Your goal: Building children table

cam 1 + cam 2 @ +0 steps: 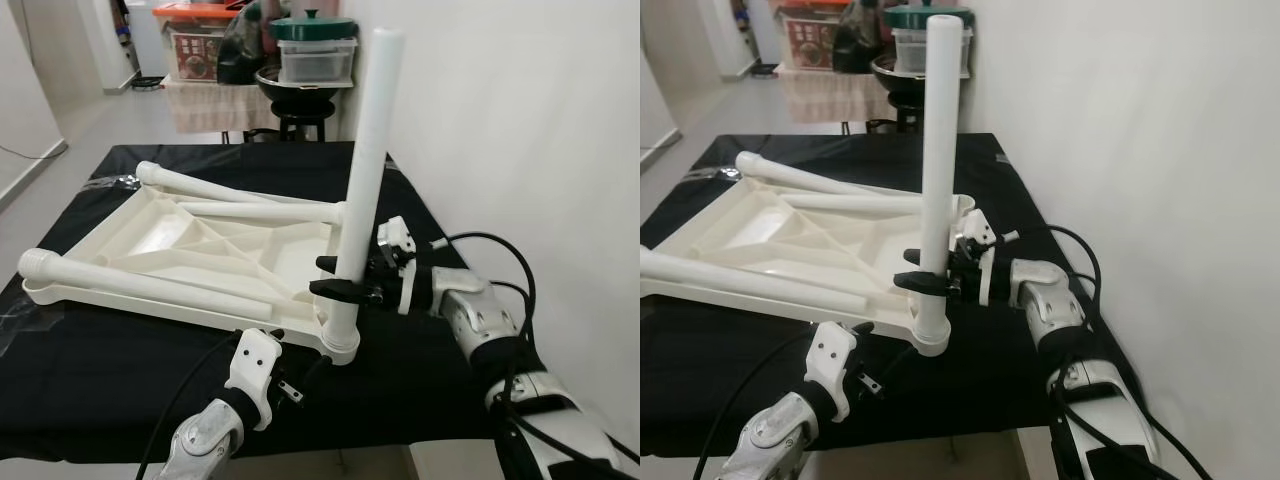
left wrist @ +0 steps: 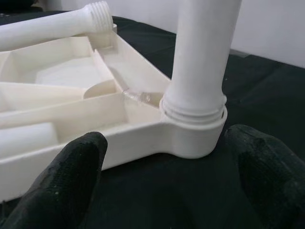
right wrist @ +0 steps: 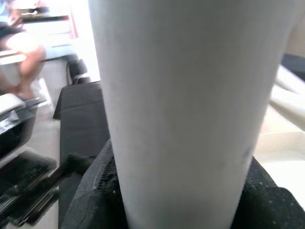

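A white plastic children's tabletop (image 1: 190, 250) lies upside down on a black-covered table (image 1: 120, 390). One white leg (image 1: 362, 180) stands upright in the near right corner socket (image 2: 195, 138). My right gripper (image 1: 335, 277) is shut on this upright leg low down, its black fingers (image 3: 95, 200) on either side. My left gripper (image 2: 167, 176) is open near the table's front, facing the corner socket without touching it. Other legs (image 1: 150, 285) lie flat across the tabletop, one with a threaded end (image 2: 97, 14).
A white wall (image 1: 520, 120) runs close along the right. Behind the table stand a stool and storage boxes with a green lid (image 1: 315, 45). A seated person's legs (image 3: 24, 52) appear in the right wrist view. Black cables (image 1: 500, 260) loop off my right arm.
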Controlling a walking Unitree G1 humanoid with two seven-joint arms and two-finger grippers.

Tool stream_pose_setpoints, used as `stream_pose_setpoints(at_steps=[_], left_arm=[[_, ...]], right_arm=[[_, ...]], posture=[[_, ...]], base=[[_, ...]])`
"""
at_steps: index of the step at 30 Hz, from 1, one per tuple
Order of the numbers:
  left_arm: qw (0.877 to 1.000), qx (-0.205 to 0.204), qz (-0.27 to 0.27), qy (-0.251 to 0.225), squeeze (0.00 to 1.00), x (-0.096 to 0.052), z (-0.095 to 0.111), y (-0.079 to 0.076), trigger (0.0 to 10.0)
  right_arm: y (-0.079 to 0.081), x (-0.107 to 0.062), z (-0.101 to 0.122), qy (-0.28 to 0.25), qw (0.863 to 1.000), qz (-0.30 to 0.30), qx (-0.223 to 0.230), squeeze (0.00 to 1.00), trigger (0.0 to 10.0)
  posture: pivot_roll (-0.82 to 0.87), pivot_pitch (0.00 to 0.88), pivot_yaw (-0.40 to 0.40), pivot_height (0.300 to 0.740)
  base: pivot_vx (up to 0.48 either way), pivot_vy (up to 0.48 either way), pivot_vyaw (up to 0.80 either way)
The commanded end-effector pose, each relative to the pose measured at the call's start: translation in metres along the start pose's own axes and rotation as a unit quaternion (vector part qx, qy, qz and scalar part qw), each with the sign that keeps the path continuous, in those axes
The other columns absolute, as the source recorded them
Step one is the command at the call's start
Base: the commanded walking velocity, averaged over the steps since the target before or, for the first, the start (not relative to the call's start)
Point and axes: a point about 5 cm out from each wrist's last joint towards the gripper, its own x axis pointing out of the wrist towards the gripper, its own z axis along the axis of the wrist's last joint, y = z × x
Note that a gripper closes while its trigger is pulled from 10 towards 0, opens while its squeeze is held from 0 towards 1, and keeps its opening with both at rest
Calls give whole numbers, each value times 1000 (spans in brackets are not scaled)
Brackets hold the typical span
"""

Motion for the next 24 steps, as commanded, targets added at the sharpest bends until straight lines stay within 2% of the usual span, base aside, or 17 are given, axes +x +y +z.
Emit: stream_pose_setpoints(at_steps=[1,2,3,4,5,6,9,11,12,15,16,17,19,20,21,23,24], left_arm=[[1000,14,-10,7,0,-5,-1,-2,10000],[1000,16,-11,8,0,-9,1,-3,10000],[1000,16,-11,8,0,-9,1,-3,10000],[1000,17,-11,9,0,-12,2,-3,10000],[1000,17,-11,9,0,-12,2,-3,10000],[1000,19,-6,11,0,-15,1,-2,10000],[1000,19,-4,12,0,-16,1,-2,10000],[1000,13,-3,11,0,-17,0,-1,10000],[1000,11,-2,13,0,-17,0,0,10000],[1000,11,2,13,0,-17,0,1,10000],[1000,10,5,12,0,-17,0,2,10000],[1000,8,4,14,0,-16,-1,2,10000],[1000,6,2,15,0,-15,-2,3,10000],[1000,4,-1,16,0,-14,-2,3,10000],[1000,3,-2,18,0,-14,-3,3,10000],[1000,3,-2,18,0,-14,-3,3,10000],[1000,2,-3,18,0,-14,-3,3,10000]], right_arm=[[-4,-7,-29,36,983,-174,43,0,0],[33,-1,-65,56,955,-269,110,0,0],[33,-1,-65,56,955,-269,110,0,0],[60,-4,-84,74,925,-337,158,0,0],[60,-4,-84,74,925,-337,158,0,0],[56,-6,-79,61,913,-373,155,0,0],[45,-10,-74,62,907,-399,121,0,0],[42,-4,-70,59,916,-388,89,0,0],[44,3,-66,64,926,-368,45,0,0],[49,10,-65,64,933,-352,33,0,0],[51,13,-65,65,935,-347,30,0,1059],[47,14,-63,67,937,-343,26,0,10000],[43,15,-63,68,937,-342,26,0,10000],[45,19,-55,56,944,-324,20,133,10000],[46,25,-44,33,958,-284,29,1000,10000],[46,25,-44,33,958,-284,29,1000,10000],[50,29,-31,4,974,-224,37,1000,10000]], posture=[[10,0,-79,740],[18,0,-72,740],[18,0,-72,740],[18,0,-72,740],[18,0,-72,740],[-27,0,-35,740],[-1,0,-59,740],[20,0,-72,740],[9,0,-60,740],[7,0,-57,740],[8,0,-54,740],[7,0,-52,740],[7,0,-52,740],[6,0,-44,740],[7,0,-41,740],[7,0,-41,740],[11,0,-41,740]], base=[[0,0,0],[0,0,0],[0,0,0],[0,0,0],[0,0,0],[0,0,0],[0,0,0],[0,0,0],[0,0,0],[0,0,0],[0,0,0],[0,0,0],[0,0,0],[0,0,0],[0,0,0],[0,0,0],[0,0,0]])
